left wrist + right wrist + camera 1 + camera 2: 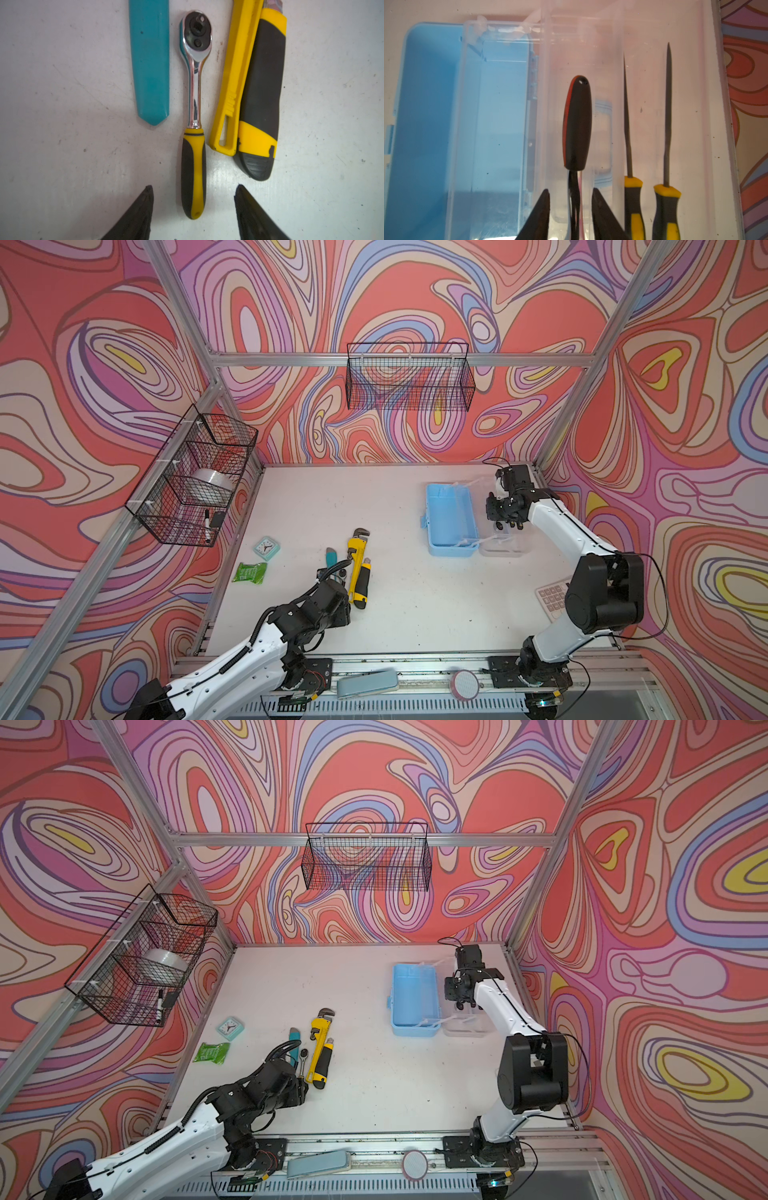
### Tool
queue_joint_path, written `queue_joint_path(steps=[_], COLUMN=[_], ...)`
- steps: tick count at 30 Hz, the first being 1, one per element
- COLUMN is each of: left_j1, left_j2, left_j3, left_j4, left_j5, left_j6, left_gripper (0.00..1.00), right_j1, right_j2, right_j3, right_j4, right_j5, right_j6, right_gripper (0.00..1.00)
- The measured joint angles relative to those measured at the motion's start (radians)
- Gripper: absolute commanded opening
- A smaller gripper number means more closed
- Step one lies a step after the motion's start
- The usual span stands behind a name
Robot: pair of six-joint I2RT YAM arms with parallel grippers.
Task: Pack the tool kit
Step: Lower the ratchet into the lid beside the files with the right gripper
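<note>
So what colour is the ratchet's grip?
Yellow and black, clearest in the left wrist view on the ratchet.

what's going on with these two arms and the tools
The robot is packing the tool kit, which lies open. The right gripper has its fingers apart around a red-and-black handled tool over the clear lid. The left gripper hangs open over the ratchet on the table.
</note>
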Motion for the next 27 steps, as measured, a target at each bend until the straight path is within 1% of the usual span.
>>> queue_joint_path(steps=[3, 6, 9, 11, 22, 27], left_j1=[0.000, 0.000, 0.000, 0.000, 0.000, 0.000], left_j2=[0.002, 0.017, 0.042, 0.059, 0.157, 0.209], left_j3=[0.000, 0.000, 0.000, 0.000, 0.000, 0.010], left_j4=[0.018, 0.037, 0.050, 0.060, 0.117, 0.135], left_j5=[-0.013, -0.027, -0.043, -0.049, -0.064, -0.070], left_j6=[-0.001, 0.000, 0.000, 0.001, 0.021, 0.036], left_gripper=[0.58, 0.55, 0.49, 0.46, 0.38, 0.33], right_j1=[0.000, 0.000, 0.000, 0.000, 0.001, 0.001], right_j2=[-0.001, -0.007, -0.021, -0.033, -0.080, -0.081], right_j3=[0.002, 0.002, 0.002, 0.002, 0.003, 0.003], right_j4=[-0.003, -0.009, -0.013, -0.014, -0.017, -0.018], right_j5=[0.001, 0.000, -0.003, -0.010, -0.032, -0.039], right_j6=[0.002, 0.005, 0.008, 0.011, 0.016, 0.019], right_gripper=[0.44, 0.46, 0.49, 0.50, 0.50, 0.50])
